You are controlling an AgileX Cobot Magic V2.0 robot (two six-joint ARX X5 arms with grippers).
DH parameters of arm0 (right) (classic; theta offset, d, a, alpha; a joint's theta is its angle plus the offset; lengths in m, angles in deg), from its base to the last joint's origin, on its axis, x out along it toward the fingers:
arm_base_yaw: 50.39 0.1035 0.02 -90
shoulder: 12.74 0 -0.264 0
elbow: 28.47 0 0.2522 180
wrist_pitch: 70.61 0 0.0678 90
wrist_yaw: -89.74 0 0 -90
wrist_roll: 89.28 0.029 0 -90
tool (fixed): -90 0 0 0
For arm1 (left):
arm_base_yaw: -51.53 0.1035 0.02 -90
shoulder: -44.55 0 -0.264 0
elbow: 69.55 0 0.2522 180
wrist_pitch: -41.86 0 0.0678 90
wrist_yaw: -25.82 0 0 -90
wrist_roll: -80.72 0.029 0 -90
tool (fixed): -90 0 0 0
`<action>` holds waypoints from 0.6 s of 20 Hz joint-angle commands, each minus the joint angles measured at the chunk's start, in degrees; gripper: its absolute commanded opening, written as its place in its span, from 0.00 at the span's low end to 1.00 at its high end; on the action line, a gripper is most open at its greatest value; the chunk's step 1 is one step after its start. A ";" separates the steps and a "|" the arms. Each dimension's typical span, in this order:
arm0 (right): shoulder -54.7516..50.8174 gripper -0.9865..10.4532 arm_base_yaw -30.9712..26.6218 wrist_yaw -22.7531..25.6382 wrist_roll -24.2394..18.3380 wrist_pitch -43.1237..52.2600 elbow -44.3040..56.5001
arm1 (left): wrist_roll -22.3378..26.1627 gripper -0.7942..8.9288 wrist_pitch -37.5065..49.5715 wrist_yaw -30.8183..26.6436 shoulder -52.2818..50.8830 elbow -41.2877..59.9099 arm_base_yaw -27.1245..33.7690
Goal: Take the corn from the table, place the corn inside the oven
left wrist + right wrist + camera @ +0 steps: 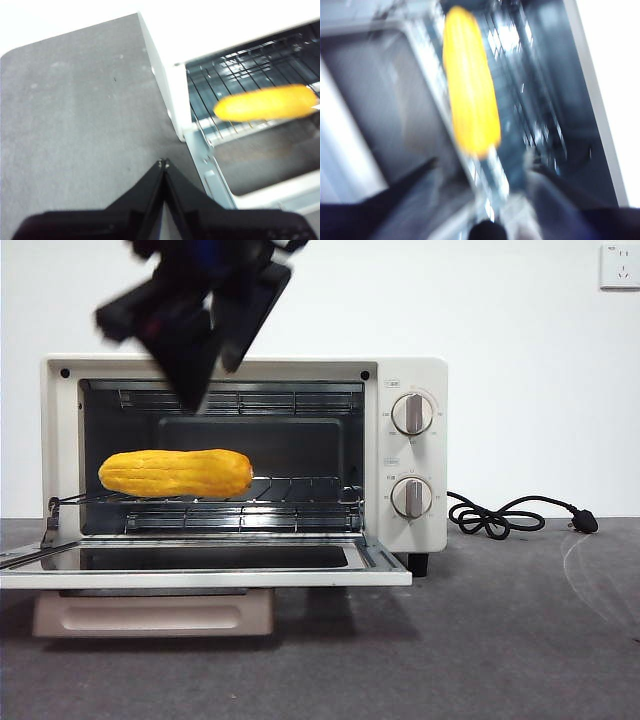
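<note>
Corn [175, 473] lies on the oven [405, 455] rack — no legible lettering.

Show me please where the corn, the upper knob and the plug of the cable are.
corn [175, 473]: front view, middle of the cob on the oven rack.
upper knob [412, 414]: front view, centre of the dial.
plug [585, 522]: front view, black plug body on the table.

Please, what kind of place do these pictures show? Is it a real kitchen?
Probably a robot test bench, not a real kitchen: the oven stands unplugged, its power cord loose on a bare grey table before a plain white wall. A robot gripper hangs above the corn on the oven rack.
</note>
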 commanded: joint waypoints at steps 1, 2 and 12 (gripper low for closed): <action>-4.33 0.15 1.60 -1.03 6.62 -6.40 -0.07 | 1.16 0.07 3.17 4.33 4.35 0.37 2.10; -6.23 0.13 1.68 -2.36 8.41 -9.14 -0.07 | 1.11 0.07 4.22 6.69 6.43 0.37 3.30; -19.91 0.07 -0.50 -15.58 15.21 -25.99 -0.07 | 0.35 0.07 3.54 30.99 23.08 0.37 19.02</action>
